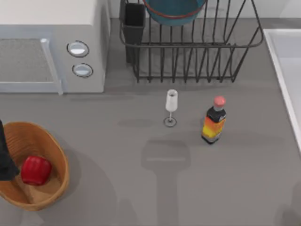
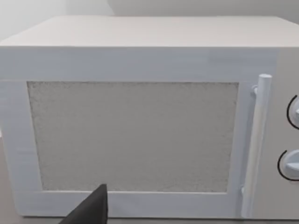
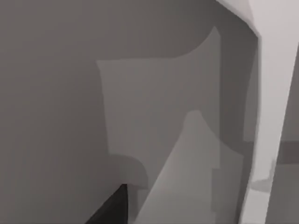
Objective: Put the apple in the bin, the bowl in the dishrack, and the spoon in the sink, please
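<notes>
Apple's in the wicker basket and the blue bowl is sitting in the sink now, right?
Not quite. The apple is in the wicker basket, but the top view shows the blue bowl in the black wire dishrack at the back of the table, not in the sink at the right edge.

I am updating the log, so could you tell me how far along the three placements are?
Two look done: the apple lies in the bin, and the bowl sits in the dishrack. The left arm stands at the bin's left edge. Whether the spoon is in the sink cannot be told.
</notes>
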`<act>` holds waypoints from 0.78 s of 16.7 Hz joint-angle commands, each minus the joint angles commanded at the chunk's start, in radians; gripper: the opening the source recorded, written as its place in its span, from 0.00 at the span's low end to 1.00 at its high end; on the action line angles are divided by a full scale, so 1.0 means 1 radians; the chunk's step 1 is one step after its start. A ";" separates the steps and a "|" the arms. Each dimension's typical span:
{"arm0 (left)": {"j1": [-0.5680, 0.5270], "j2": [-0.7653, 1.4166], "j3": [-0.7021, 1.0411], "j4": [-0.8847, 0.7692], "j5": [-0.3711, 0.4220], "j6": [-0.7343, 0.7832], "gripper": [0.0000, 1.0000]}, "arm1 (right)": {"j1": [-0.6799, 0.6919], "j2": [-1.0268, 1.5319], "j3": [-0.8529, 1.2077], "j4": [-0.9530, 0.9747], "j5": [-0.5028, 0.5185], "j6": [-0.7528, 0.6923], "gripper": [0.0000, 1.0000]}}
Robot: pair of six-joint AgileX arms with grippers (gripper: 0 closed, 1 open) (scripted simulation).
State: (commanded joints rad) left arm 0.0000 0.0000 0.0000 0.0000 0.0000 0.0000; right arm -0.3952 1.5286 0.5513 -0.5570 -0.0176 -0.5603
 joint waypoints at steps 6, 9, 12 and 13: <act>0.000 0.000 0.000 0.000 0.000 0.000 1.00 | 0.000 0.000 0.000 0.000 0.000 0.000 0.00; 0.000 0.000 0.000 0.000 0.000 0.000 1.00 | 0.000 0.000 0.000 0.000 0.000 0.000 0.00; 0.000 0.000 0.000 0.000 0.000 0.000 1.00 | 0.000 -0.062 0.044 -0.074 -0.026 0.005 0.00; 0.000 0.000 0.000 0.000 0.000 0.000 1.00 | 0.004 -0.061 0.050 -0.075 -0.026 0.002 0.00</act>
State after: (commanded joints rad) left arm 0.0000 0.0000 0.0000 0.0000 0.0000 0.0000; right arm -0.3912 1.4674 0.6015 -0.6325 -0.0436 -0.5584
